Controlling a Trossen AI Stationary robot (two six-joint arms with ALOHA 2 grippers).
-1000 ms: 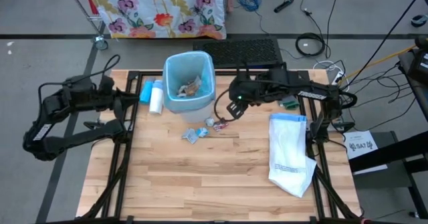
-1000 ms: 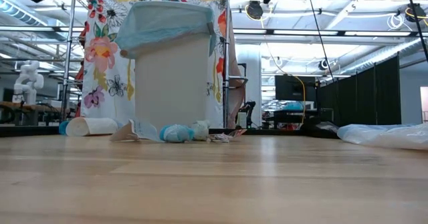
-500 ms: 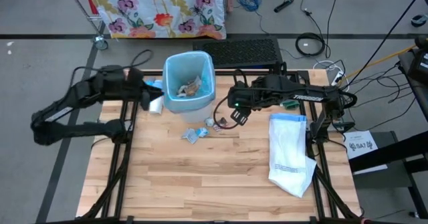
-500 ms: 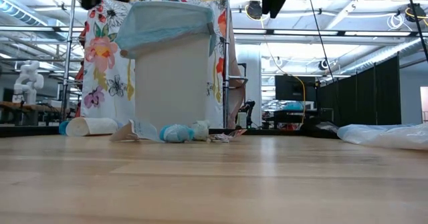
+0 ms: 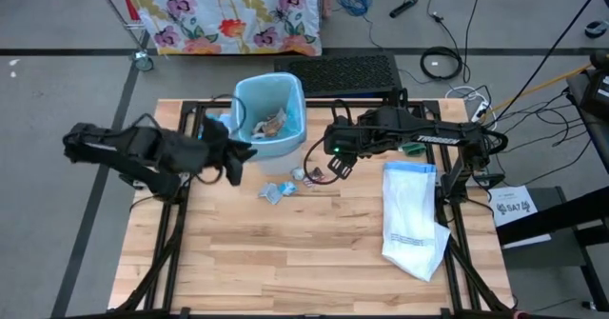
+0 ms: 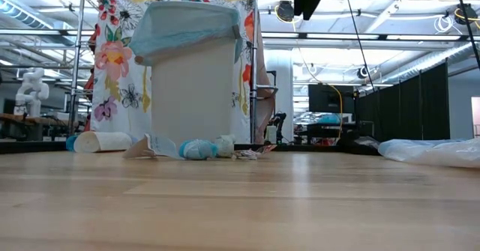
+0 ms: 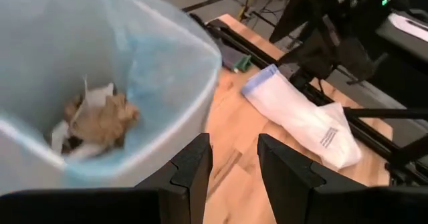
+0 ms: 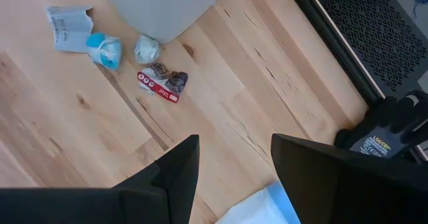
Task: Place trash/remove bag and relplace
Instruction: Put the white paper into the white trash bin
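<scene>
Desk: wooden desk (image 5: 285,243); trash (image 5: 285,184) lies beside the bin (image 5: 269,119).
Change: left gripper (image 5: 236,159) has swung in by the bin's bag (image 7: 160,70).
Jaws: both open, empty; right gripper (image 5: 341,163) hovers near the trash.
Meaning: trash pickup comes next.

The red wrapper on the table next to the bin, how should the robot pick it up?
From straight above. The red wrapper lies flat on the table, apart from the bin, so nothing sticks up to grab sideways. Best guess: pinch across its short width, one finger on each long edge. The right gripper, open above it, looks best placed.
</scene>
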